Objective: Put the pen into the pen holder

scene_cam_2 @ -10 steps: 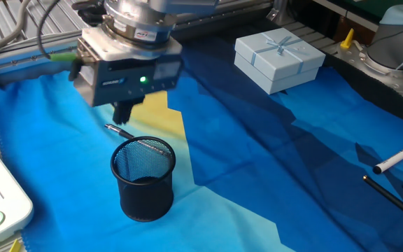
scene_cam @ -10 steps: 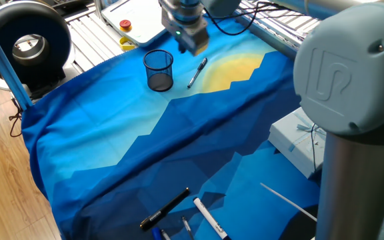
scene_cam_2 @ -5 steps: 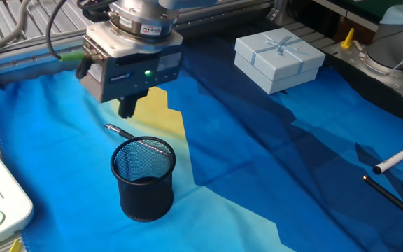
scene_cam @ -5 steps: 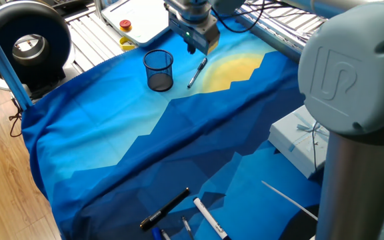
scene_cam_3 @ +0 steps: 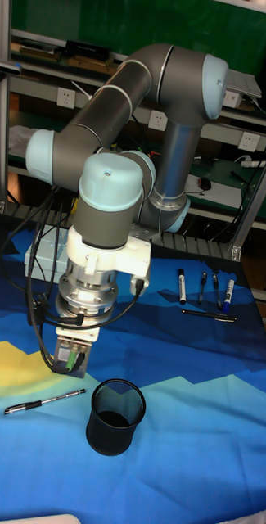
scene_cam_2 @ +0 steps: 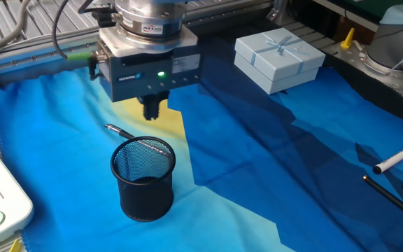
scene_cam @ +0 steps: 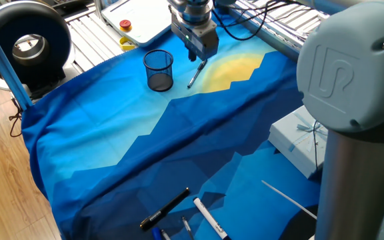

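Observation:
The pen (scene_cam: 197,73) lies flat on the blue and yellow cloth, just right of the pen holder (scene_cam: 159,70), a black mesh cup standing upright and empty. My gripper (scene_cam: 199,59) hangs over the pen's far end, its fingers together with nothing between them. From the other side, the gripper (scene_cam_2: 150,110) is behind the pen holder (scene_cam_2: 143,178), with only the pen's (scene_cam_2: 117,130) dark end showing past the rim. In the tall view the pen (scene_cam_3: 44,401) lies left of the pen holder (scene_cam_3: 115,415), below the gripper (scene_cam_3: 69,364).
A pale gift box (scene_cam_2: 278,61) sits at the cloth's far side. Several markers (scene_cam: 179,213) lie at the near edge, seen too in the tall view as markers (scene_cam_3: 202,288). A white box with a red button (scene_cam: 125,25) and a black round unit (scene_cam: 25,43) stand off the cloth.
The gripper has shifted sideways along the pen, to the right in both fixed views, and turned about its own axis. Pen and pen holder have not moved.

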